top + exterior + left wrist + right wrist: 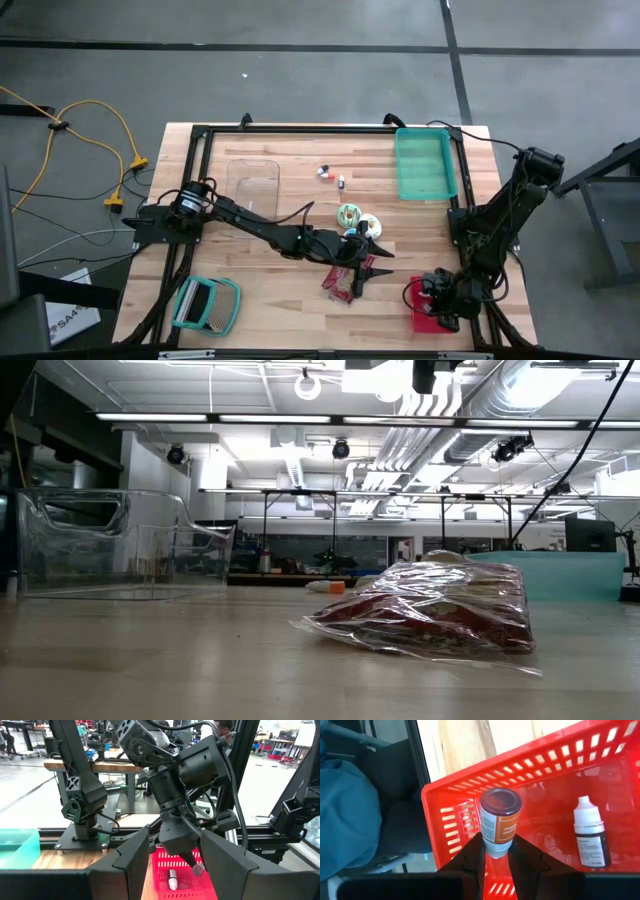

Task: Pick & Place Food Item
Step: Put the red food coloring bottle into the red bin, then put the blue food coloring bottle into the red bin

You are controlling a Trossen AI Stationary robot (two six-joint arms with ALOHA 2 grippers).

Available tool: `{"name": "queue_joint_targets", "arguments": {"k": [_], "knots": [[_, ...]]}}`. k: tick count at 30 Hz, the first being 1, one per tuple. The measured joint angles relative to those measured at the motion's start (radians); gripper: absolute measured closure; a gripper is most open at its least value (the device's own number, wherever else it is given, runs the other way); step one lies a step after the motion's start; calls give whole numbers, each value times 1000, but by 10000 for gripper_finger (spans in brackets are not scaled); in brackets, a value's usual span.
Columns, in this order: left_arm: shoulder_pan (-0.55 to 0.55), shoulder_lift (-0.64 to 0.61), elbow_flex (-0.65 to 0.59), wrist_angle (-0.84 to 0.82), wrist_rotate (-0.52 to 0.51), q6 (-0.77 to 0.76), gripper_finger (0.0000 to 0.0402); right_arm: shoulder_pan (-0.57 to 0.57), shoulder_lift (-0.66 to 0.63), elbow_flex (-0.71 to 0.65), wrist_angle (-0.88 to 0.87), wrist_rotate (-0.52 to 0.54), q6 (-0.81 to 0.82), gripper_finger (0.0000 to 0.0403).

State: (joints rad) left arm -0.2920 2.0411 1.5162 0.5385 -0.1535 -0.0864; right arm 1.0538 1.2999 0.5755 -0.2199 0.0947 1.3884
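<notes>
A grey concrete floor (300,70) crossed by dark lines surrounds the wooden surface (270,300). A yellow cable (95,125) loops on the floor beside it. Beyond, a large hall has strip lights (250,418), white ducts (470,400) overhead and workbenches (95,767) farther back.

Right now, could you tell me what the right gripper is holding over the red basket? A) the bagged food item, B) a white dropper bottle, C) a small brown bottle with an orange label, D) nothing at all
C: the right wrist view shows the right gripper shut on the small brown bottle above the red basket, while the white dropper bottle lies loose inside it.
</notes>
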Motion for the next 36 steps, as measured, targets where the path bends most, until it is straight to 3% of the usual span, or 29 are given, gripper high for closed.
{"name": "queue_joint_targets", "arguments": {"k": [17, 30, 36], "knots": [[0, 0, 0, 0, 0, -19, 229, 0, 0, 0, -1, 11, -1, 283], [0, 0, 0, 0, 0, -18, 229, 0, -6, 0, -1, 9, -32, 282], [0, 0, 0, 0, 0, -18, 229, -20, -66, 0, -1, 25, -85, 282]]}}
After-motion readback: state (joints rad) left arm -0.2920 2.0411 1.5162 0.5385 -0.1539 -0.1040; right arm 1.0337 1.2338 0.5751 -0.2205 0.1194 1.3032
